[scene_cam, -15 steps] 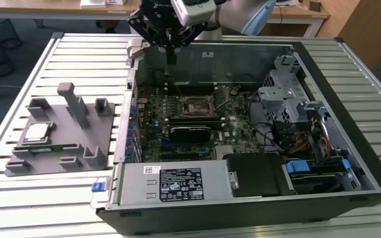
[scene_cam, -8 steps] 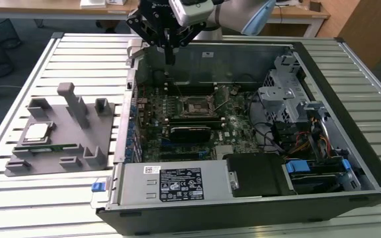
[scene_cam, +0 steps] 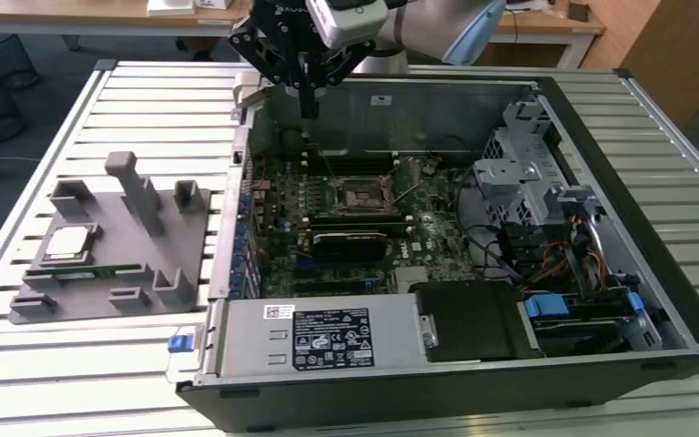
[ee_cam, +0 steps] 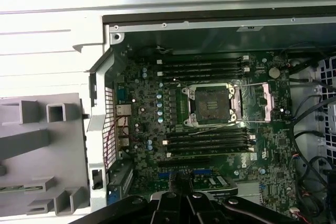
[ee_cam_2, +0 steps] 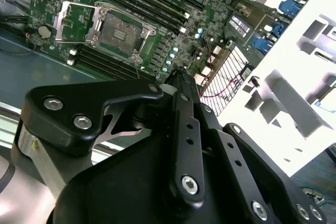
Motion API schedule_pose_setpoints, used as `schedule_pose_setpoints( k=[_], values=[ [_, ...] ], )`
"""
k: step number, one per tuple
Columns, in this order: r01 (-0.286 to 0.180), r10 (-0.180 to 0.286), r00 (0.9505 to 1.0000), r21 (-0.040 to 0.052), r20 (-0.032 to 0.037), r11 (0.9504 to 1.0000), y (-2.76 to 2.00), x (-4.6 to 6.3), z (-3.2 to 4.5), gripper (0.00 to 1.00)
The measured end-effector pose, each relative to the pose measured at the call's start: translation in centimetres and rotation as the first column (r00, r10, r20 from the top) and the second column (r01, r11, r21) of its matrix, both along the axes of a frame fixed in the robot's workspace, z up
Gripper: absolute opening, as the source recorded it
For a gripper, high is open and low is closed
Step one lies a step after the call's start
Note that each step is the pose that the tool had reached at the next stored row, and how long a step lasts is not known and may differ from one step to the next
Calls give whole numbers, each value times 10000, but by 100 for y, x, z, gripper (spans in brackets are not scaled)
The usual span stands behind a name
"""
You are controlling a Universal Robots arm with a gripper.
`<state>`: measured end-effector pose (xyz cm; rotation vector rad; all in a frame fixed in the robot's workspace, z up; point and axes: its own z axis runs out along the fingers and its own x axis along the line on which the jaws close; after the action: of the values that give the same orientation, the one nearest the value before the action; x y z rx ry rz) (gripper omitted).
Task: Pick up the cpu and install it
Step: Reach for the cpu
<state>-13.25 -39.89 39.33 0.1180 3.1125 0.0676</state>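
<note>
Silver-topped, the cpu [scene_cam: 68, 241] lies flat on a grey holder [scene_cam: 131, 259] on the slatted tabletop [scene_cam: 83, 364], at the exterior view's left, well apart from the hand. Beside the holder sits an open computer case [scene_cam: 447, 401], its motherboard socket [scene_cam: 359, 195] unlatched. Farther back, the hand [scene_cam: 309, 111] hangs inside the case's far side, closed on nothing.

The chip [scene_cam: 68, 242] is shiny silver with a pale edge, its holder [scene_cam: 83, 291] plain grey. The circuit board [ee_cam: 157, 108] is green, the computer case [scene_cam: 447, 401] black with blue clips [scene_cam: 561, 306]. The gripper [scene_cam: 309, 114] is black; the table [scene_cam: 143, 100] has pale ribbed stripes.
</note>
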Motion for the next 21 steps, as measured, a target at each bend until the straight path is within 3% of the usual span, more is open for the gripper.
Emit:
schedule_pose_setpoints(
  k=[21],
  values=[
    [0,0,10000,0,0,10000,0,-72,-3,11]
  ],
)
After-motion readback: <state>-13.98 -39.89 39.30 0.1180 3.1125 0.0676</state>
